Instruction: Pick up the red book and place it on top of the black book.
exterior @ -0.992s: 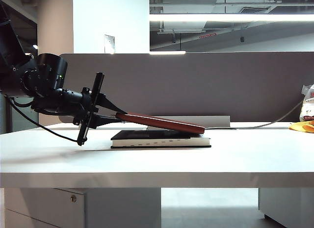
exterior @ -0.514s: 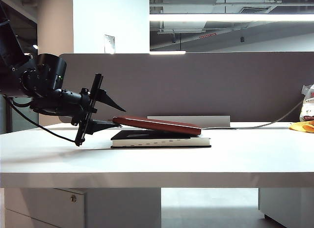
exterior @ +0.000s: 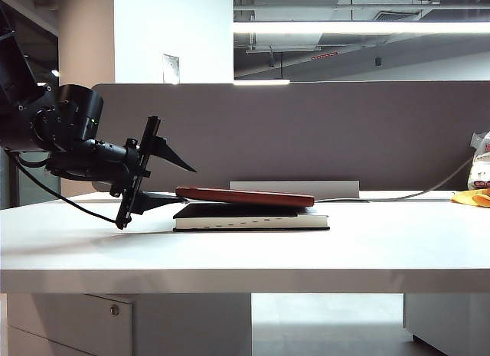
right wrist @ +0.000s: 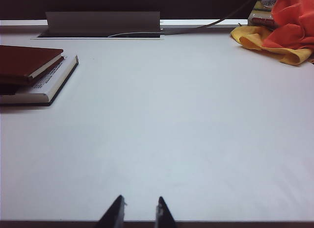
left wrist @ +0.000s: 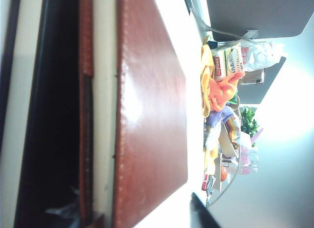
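The red book (exterior: 245,195) lies slightly tilted on top of the black book (exterior: 251,217) near the middle of the table. My left gripper (exterior: 188,184) is at the books' left end and is open. Its upper finger stands clear above the red cover, its lower finger level with the red book's edge. The left wrist view shows the red book (left wrist: 152,115) close up, the black book (left wrist: 54,115) beside it and one dark fingertip (left wrist: 201,215) apart from the cover. My right gripper (right wrist: 139,206) hovers at the table's near edge, well away from both books (right wrist: 29,61), slightly open and holding nothing.
A yellow and orange cloth (right wrist: 284,27) and snack packets (exterior: 481,161) lie at the far right of the table (exterior: 245,249). A grey cable box (right wrist: 103,23) and a cable (exterior: 413,194) sit at the back, before a grey divider panel (exterior: 321,134).
The left gripper's jaws have opened wide. The red book's raised left end has dropped some, but it is still raised a little off the black book. The arm has hardly moved.
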{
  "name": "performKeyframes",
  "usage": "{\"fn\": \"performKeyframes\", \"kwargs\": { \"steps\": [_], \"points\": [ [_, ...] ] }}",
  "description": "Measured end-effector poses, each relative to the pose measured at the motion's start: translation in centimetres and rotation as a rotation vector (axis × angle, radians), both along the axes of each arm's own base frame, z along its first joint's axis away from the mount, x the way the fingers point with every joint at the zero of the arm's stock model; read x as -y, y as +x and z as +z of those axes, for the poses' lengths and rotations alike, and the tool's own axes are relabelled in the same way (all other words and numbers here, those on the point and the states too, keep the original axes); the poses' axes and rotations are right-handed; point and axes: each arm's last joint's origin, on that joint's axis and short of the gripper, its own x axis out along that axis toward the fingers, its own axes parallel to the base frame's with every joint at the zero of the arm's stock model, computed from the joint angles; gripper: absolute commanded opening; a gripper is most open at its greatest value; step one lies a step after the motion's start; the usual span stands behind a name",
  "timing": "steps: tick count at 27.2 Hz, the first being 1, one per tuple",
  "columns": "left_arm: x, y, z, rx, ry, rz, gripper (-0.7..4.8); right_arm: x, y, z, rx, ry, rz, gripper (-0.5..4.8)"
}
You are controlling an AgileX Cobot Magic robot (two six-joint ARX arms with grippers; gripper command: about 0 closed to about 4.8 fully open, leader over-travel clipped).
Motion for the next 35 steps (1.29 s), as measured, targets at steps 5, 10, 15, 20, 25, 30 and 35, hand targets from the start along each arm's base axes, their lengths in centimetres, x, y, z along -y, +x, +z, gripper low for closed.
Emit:
{"fn": "performKeyframes", "kwargs": {
  "steps": [5, 10, 15, 20, 25, 30, 35],
  "points": [
    [-0.1, -0.1, -0.2, -0.021, 0.003, 0.000, 2.78, 0.0, 0.0, 0.0, 0.000, 0.000, 0.000, 0.86],
    [-1.5, 0.0, -0.4, -0.054, -0.003, -0.001, 2.79, 0.0, 0.0, 0.0, 0.000, 0.000, 0.000, 0.86],
    [-3.1, 0.3, -0.1, -0.043, -0.014, 0.008, 2.79, 0.0, 0.0, 0.0, 0.000, 0.000, 0.000, 0.86],
    [-3.2, 0.3, -0.1, -0.040, -0.024, -0.014, 2.78, 0.0, 0.0, 0.0, 0.000, 0.000, 0.000, 0.86],
    [-3.4, 0.3, -0.1, -0.040, -0.026, -0.014, 2.78, 0.0, 0.0, 0.0, 0.000, 0.000, 0.000, 0.86],
    [-4.7, 0.4, 0.0, -0.036, -0.038, -0.014, 2.65, 0.0, 0.0, 0.0, 0.000, 0.000, 0.000, 0.86],
    [-5.3, 0.1, 1.6, 0.021, -0.025, -0.030, 1.27, 0.0, 0.0, 0.0, 0.000, 0.000, 0.000, 0.86]
  ]
}}
